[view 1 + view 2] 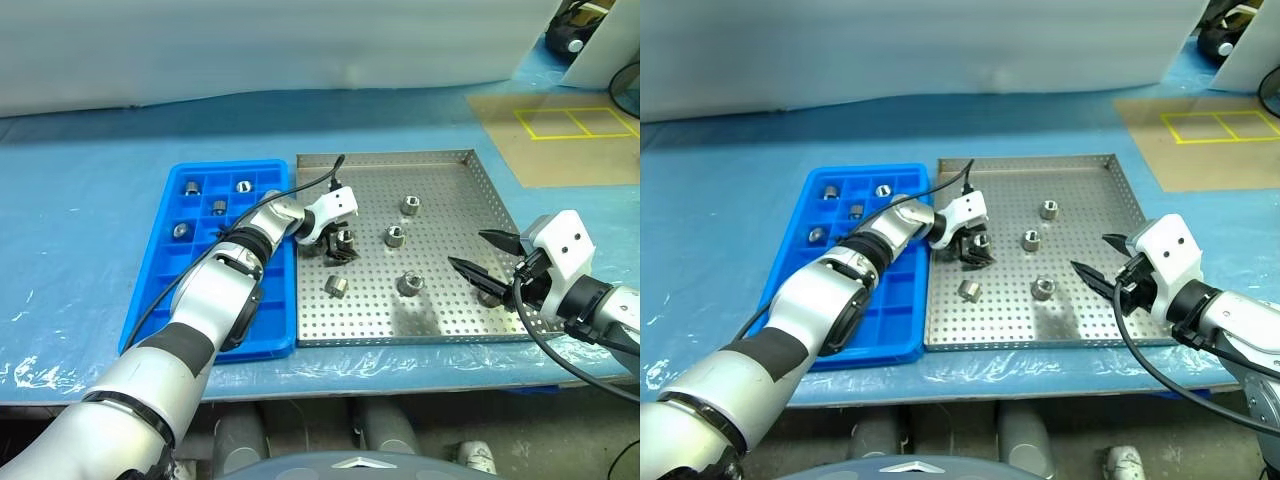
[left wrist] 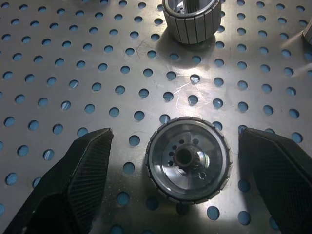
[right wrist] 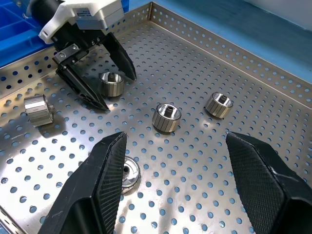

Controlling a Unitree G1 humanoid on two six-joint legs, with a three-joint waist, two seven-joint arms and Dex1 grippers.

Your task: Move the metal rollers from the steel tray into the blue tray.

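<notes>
Rollers (image 1: 396, 236) sit spread over the steel tray (image 1: 460, 315), and a few more rest in cells at the far end of the blue tray (image 1: 165, 290) on its left. The left gripper (image 1: 335, 246) stands low over one roller (image 2: 188, 159), its fingers (image 2: 80, 175) spread on both sides of it without touching. The right gripper (image 1: 478, 255) hangs over the tray's right side, spread wide and holding nothing.

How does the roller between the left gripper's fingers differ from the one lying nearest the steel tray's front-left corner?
The roller at the left gripper stands on end, bore up; the front-left roller lies tipped on its side. The first sits between open fingers, apart from both; the second lies free, away from either gripper. Both are ribbed silver cylinders on the steel tray.
</notes>
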